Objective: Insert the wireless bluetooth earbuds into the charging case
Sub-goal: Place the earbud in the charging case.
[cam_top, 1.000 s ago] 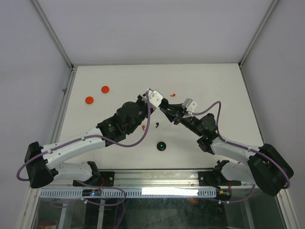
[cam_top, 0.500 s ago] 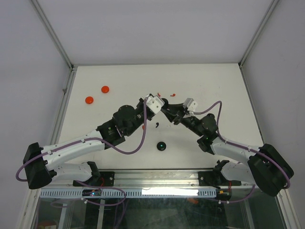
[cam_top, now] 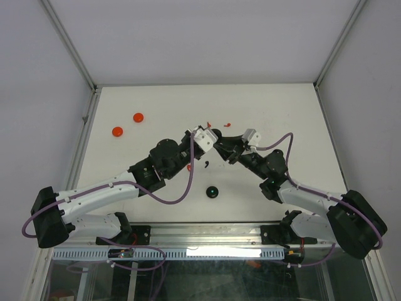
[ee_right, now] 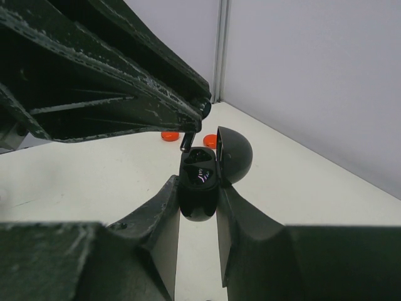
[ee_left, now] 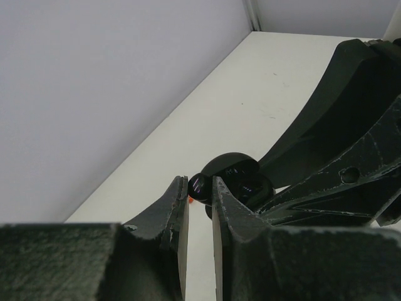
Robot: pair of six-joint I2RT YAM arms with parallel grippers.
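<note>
My right gripper [ee_right: 198, 185] is shut on the black charging case [ee_right: 200, 202] and holds it up off the table, with its domed lid [ee_right: 235, 153] swung open to the right. My left gripper [ee_left: 200, 188] is shut on a black earbud [ee_left: 201, 187] pinched at its very tips. The earbud's stem [ee_right: 187, 143] hangs just above the case's open left socket. In the top view both grippers meet at the table's middle [cam_top: 213, 139]. Another black earbud [cam_top: 207, 165] lies on the table just in front of them.
Two red discs [cam_top: 138, 117] [cam_top: 117, 132] lie at the back left. Small red earbuds lie behind the grippers [cam_top: 227, 123] [cam_top: 208, 123], and one shows by the left arm [cam_top: 188, 167]. A black round disc with a green light [cam_top: 213, 192] sits near the front.
The left gripper has shifted slightly towards the right gripper, bringing the black earbud closer over the open case. The right arm has stayed still.
</note>
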